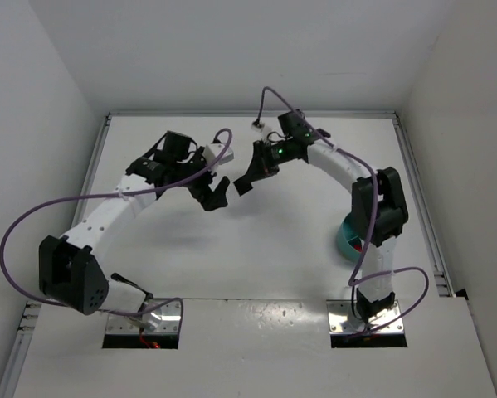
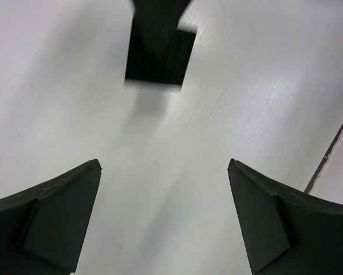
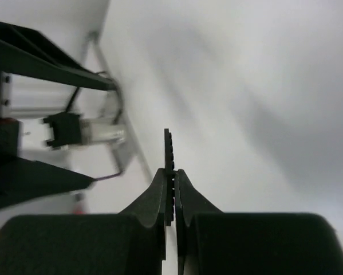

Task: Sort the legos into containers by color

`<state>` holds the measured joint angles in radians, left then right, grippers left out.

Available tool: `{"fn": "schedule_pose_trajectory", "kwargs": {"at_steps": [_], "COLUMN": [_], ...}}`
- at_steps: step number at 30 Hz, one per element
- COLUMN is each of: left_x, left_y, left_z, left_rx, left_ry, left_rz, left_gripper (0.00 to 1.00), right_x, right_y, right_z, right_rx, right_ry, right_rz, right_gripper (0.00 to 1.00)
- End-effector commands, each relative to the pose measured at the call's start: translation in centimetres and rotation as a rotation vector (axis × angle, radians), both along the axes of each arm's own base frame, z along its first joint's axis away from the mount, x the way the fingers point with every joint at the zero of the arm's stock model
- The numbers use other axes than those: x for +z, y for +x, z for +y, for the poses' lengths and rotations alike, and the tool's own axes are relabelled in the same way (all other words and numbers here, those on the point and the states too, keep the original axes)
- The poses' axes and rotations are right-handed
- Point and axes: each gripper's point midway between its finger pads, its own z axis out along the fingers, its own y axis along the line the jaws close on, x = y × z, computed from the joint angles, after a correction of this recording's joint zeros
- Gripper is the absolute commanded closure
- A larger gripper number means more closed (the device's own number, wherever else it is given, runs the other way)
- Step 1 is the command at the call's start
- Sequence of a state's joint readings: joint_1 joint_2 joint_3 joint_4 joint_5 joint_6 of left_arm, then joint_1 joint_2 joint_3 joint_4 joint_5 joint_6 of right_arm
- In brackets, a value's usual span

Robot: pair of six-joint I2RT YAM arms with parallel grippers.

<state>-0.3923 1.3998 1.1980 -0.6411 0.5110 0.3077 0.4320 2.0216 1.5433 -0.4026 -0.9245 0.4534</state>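
Observation:
My right gripper (image 3: 170, 171) is shut on a thin black lego plate (image 3: 169, 146), seen edge-on and sticking out past the fingertips. In the top view this gripper (image 1: 246, 181) hangs above the middle of the table, facing my left gripper (image 1: 215, 196) close by. My left gripper (image 2: 164, 166) is open and empty, and its view shows the black plate (image 2: 154, 57) held ahead of it. The teal bowl (image 1: 345, 240) stands at the right, mostly hidden behind my right arm. A bit of red (image 1: 361, 245) shows in it. No other legos are in view outside the bowl.
A small white piece (image 1: 256, 126) on a purple cable is at my right arm's wrist. Metal rails (image 1: 416, 178) run along the table's sides, with white walls around. The arm bases (image 1: 144, 319) sit at the near edge.

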Motion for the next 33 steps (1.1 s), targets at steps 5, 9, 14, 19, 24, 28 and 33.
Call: {"fn": "schedule_pose_trajectory", "kwargs": {"at_steps": [5, 9, 14, 19, 24, 28, 33], "left_x": [3.2, 2.1, 1.1, 0.1, 0.5, 0.5, 0.3], "left_y": [-0.7, -1.7, -2.7, -3.1, -2.8, -2.7, -2.8], "left_z": [3.5, 4.7, 5.0, 6.2, 7.2, 7.9, 8.0], "left_rx": [0.075, 0.084, 0.073, 0.104, 0.131, 0.154, 0.141], "left_ry": [-0.086, -0.112, -0.169, -0.215, -0.230, -0.240, -0.246], "left_rz": [-0.061, -0.011, 0.055, 0.106, 0.096, 0.104, 0.100], "left_gripper": [0.00, 0.00, 0.00, 0.00, 0.00, 0.00, 0.00], "right_x": [5.3, 7.5, 6.8, 5.4, 3.5, 3.6, 3.5], "right_y": [0.7, 0.4, -1.7, -2.4, -3.6, -4.3, -6.8], "right_z": [-13.2, -18.0, -22.7, -24.7, -26.0, -26.6, -27.5], "right_rx": [0.245, 0.434, 0.765, 1.116, 1.463, 1.639, 1.860], "right_ry": [-0.388, -0.534, -0.627, -0.641, -0.601, -0.596, -0.569], "right_rz": [-0.545, -0.779, -0.943, -1.113, -1.230, -1.295, -1.351], "right_gripper": [1.00, 1.00, 1.00, 1.00, 1.00, 1.00, 1.00]}}
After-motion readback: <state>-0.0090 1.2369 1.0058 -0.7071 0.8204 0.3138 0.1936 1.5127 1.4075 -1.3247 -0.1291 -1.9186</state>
